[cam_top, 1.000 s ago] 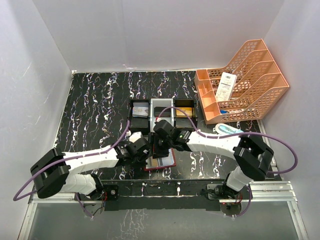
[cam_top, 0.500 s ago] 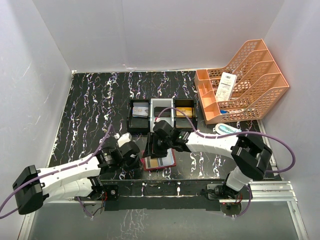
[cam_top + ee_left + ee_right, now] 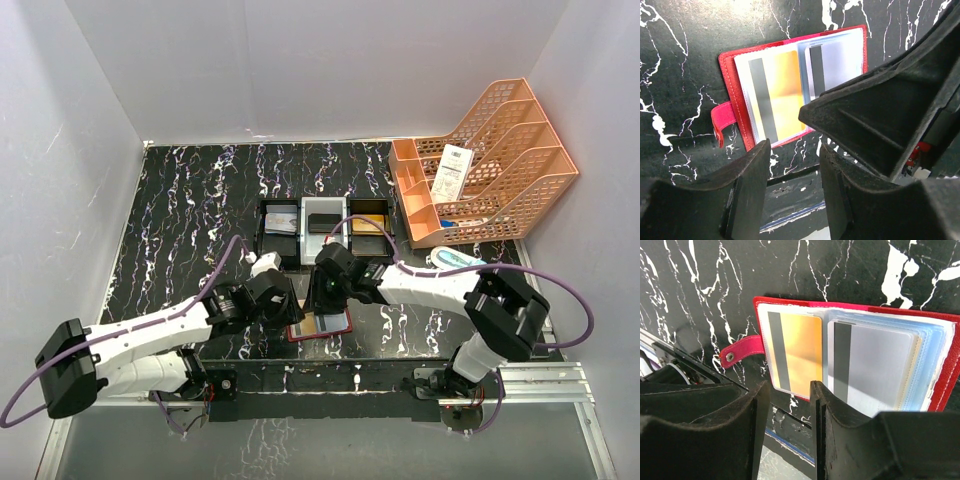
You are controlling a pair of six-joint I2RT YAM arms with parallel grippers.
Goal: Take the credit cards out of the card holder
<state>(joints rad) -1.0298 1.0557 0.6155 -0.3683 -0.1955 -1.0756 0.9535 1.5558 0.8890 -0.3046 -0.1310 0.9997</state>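
Left gripper (image 3: 288, 303) sits just to the left of the card holder (image 3: 322, 326) in the view from above. The right gripper (image 3: 322, 292) hangs over the holder's far edge. The red holder lies open and flat on the black marbled table (image 3: 190, 210), close to the near edge. Behind it is a black-and-white tray (image 3: 261, 225), and off to the right stands an orange mesh file rack (image 3: 490, 170). From up here the fingers are too small to judge.

In the left wrist view, the left gripper (image 3: 790, 135) has its two dark fingers partly apart, with nothing between them. Past them lies the card holder (image 3: 729, 75). An orange card (image 3: 782, 95) and a silvery card (image 3: 837, 65) are tucked in its pockets (each has a dark stripe). The snap tab (image 3: 722, 120) sticks out to the left.

In the right wrist view, the right gripper (image 3: 789, 390) is also partly open and holds nothing. It hangs by the lower edge of the card holder (image 3: 952, 370). The orange card (image 3: 800, 350) and silvery card (image 3: 880, 365) lie side by side inside. The snap tab (image 3: 742, 351) points left.
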